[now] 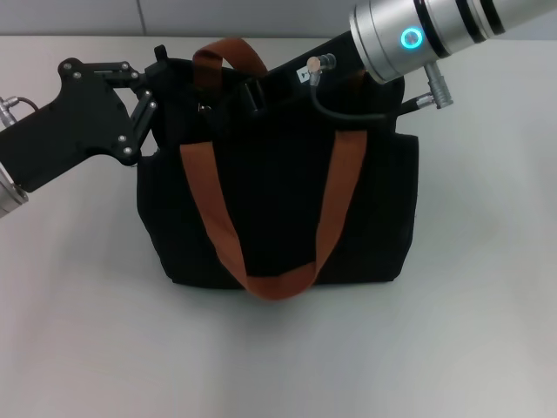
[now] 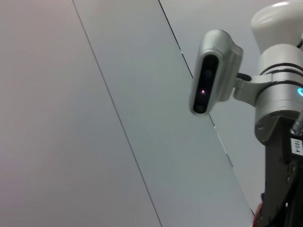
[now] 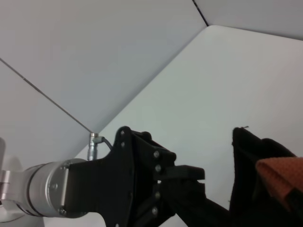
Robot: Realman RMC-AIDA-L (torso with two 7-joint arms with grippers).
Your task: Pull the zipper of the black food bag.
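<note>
While the black food bag (image 1: 278, 205) stands upright in the middle of the white bench (image 1: 470, 331), its brown-orange strap handles (image 1: 335, 196) draped down the near face, both arms are working at its top edge. Left gripper (image 1: 157, 80) sits at the bag's upper left corner, fingers closed in on the fabric there — looks like it is pinning the corner to brace the bag. Right arm (image 1: 435, 30) reaches in from above over the top right; its gripper is hidden behind its own wrist, clenched, but I cannot tell whether it has the zipper, which is not visible from here. Judgement: the step in hand is the start of the zip pull — the pull itself looks not yet done. Next move calls for a straight draw along the zip line, with the left keeping the fabric taut.
</note>
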